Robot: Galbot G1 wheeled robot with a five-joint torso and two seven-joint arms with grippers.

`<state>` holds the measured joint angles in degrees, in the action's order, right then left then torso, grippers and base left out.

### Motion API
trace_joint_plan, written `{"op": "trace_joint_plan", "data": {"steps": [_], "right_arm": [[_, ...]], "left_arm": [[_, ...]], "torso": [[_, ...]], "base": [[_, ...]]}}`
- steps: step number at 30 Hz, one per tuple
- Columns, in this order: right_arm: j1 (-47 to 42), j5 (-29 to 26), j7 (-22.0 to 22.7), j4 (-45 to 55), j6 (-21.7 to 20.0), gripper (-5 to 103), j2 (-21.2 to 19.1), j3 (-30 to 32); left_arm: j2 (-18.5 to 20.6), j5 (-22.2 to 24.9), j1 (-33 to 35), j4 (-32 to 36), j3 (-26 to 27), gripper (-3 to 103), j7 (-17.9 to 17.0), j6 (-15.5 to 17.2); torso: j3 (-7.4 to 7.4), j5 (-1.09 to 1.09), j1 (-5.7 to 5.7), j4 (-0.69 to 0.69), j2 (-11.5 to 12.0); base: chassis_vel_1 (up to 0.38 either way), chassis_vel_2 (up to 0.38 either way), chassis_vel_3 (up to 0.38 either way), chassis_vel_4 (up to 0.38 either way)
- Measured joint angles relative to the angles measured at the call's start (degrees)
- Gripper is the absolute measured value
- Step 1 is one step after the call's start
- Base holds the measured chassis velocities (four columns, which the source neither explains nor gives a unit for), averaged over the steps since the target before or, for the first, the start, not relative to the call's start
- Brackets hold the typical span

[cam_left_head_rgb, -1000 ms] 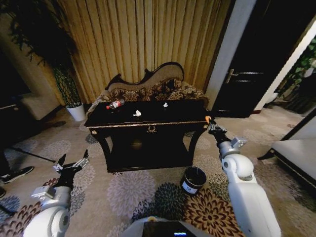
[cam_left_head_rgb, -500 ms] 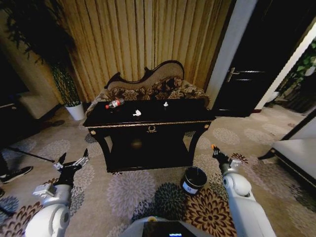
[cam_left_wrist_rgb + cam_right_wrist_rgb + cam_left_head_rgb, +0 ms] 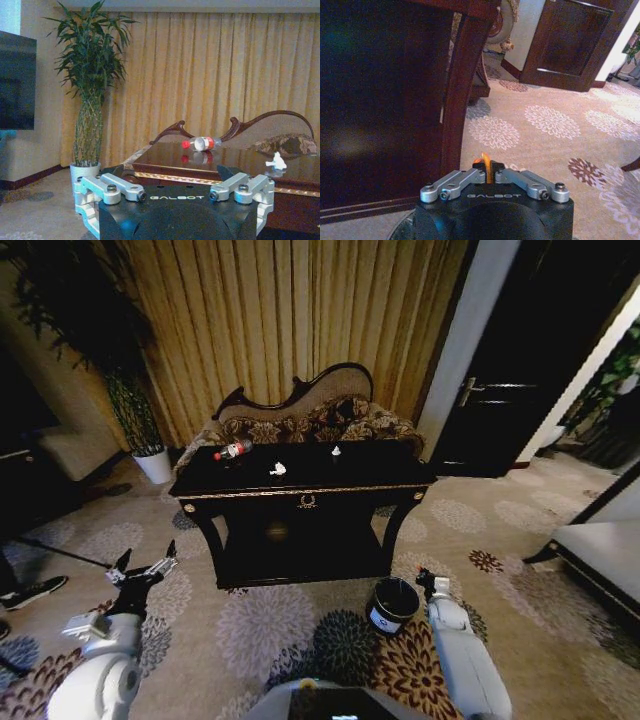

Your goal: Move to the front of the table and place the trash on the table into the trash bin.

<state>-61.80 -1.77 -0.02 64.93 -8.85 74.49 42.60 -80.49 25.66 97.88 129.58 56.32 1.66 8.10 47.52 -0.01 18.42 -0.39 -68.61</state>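
While the right gripper [image 3: 488, 172] hangs low beside the black trash bin [image 3: 392, 602], at about 5 o'clock from the table [image 3: 300, 483], its fingers are pinched together on a thin orange scrap [image 3: 487, 165]; that piece looks nearly binned. Three items remain on the tabletop: a red-capped plastic bottle [image 3: 233, 450] toward 10 o'clock, crumpled white paper [image 3: 278, 470] near centre, and a small white scrap [image 3: 336, 451] toward 1 o'clock. Spread apart and empty, the left gripper [image 3: 140, 570] waits at 8 o'clock.
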Motion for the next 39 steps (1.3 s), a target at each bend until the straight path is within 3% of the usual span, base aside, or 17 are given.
{"op": "trace_joint_plan", "data": {"steps": [8,9,10,12,14,15,16,18,20,23,24,29,31,32,33,35,39], "right_arm": [[-0.4,1.3,0.0,-1.3,0.8,3,0.5,0.4],[-1.0,1.3,0.0,0.1,1.1,19,1.1,0.5],[-1.0,1.3,0.0,0.1,1.1,19,1.1,0.5],[-1.4,1.3,0.0,1.3,1.1,30,1.5,0.6],[-1.5,1.3,0.0,1.8,1.1,30,1.6,0.6],[-1.6,1.3,0.0,2.3,1.1,40,1.9,0.6],[-1.6,1.3,0.0,2.3,1.1,40,1.9,0.6],[-1.8,1.5,0.0,3.1,1.1,51,2.3,0.6],[-1.8,1.6,0.0,3.3,1.1,51,2.5,0.6],[-2.0,1.8,0.0,4.0,1.1,68,3.1,0.8],[-2.0,1.8,0.0,4.0,1.1,68,3.1,0.8],[-2.0,1.6,0.0,5.1,1.0,90,3.6,1.0],[-2.3,0.4,0.0,6.5,1.0,94,3.7,1.1],[-3.3,-2.9,0.0,10.0,0.6,98,3.8,1.3],[-3.3,-2.9,0.0,10.0,0.6,98,3.8,1.3],[-5.3,-8.2,0.0,17.4,0.5,100,3.8,1.3],[-8.1,-10.8,0.0,26.7,0.6,100,3.5,1.2]], "left_arm": [[-0.2,-0.3,0.7,0.1,-0.2,100,0.0,0.0],[-0.2,-0.3,0.9,0.3,-0.2,100,0.1,0.0],[-0.2,-0.3,0.9,0.3,-0.2,100,0.1,0.0],[-0.1,-0.3,0.9,0.5,-0.2,100,0.2,-0.1],[0.0,-0.3,0.9,0.6,-0.1,100,0.2,-0.1],[0.1,-0.2,1.0,0.7,0.0,100,0.2,-0.1],[0.1,-0.2,1.0,0.7,0.0,100,0.2,-0.1],[0.2,0.0,1.2,0.8,0.1,100,0.2,-0.4],[0.3,0.0,1.4,0.8,0.1,100,0.2,-0.6],[0.7,0.2,1.7,0.4,0.4,100,0.2,-1.4],[0.7,0.2,1.7,0.4,0.4,100,0.2,-1.4],[1.3,0.7,1.4,0.0,0.4,100,0.2,-1.5],[1.5,0.8,1.2,-0.1,0.4,100,0.2,-1.5],[1.6,0.8,0.9,-0.3,0.3,100,0.2,-1.5],[1.6,0.8,0.9,-0.3,0.3,100,0.2,-1.5],[1.6,0.8,0.5,-0.5,0.0,100,0.2,-1.5],[1.6,0.8,0.2,-0.5,-0.3,100,0.1,-1.5]], "torso": [[0.00,0.01,0.00,0.00,0.0],[0.00,0.00,0.00,0.02,0.0],[0.00,0.00,0.00,0.02,0.0],[0.00,-0.01,0.00,0.02,0.0],[0.00,-0.01,0.00,0.01,0.0],[0.00,0.00,0.00,0.01,0.0],[0.00,0.00,0.00,0.01,0.0],[0.00,-0.01,0.00,0.02,0.0],[0.00,-0.01,0.00,0.02,0.0],[0.00,0.00,0.00,0.02,0.0],[0.00,0.00,0.00,0.02,0.0],[0.00,0.00,0.00,0.01,0.0],[0.00,0.01,0.00,0.02,0.0],[0.00,0.01,0.00,0.02,0.0],[0.00,0.01,0.00,0.02,0.0],[0.00,0.00,0.00,0.01,0.0],[0.00,-0.02,0.00,0.02,0.0]], "base": [[0.000,0.000,0.000,0.000],[0.000,0.000,0.000,0.000],[0.000,0.000,0.000,0.000],[0.000,0.000,0.000,0.000],[0.000,0.000,0.000,0.000],[0.000,0.000,0.000,0.000],[0.000,0.000,0.000,0.000],[0.000,0.000,0.000,0.000],[0.000,0.000,0.000,0.000],[0.000,0.000,0.000,0.000],[0.000,0.000,0.000,0.000],[0.000,0.000,0.000,0.000],[0.000,0.000,0.000,0.000],[0.000,0.000,0.000,0.000],[0.000,0.000,0.000,0.000],[0.000,0.000,0.000,0.000],[0.000,0.000,0.000,0.000]]}}
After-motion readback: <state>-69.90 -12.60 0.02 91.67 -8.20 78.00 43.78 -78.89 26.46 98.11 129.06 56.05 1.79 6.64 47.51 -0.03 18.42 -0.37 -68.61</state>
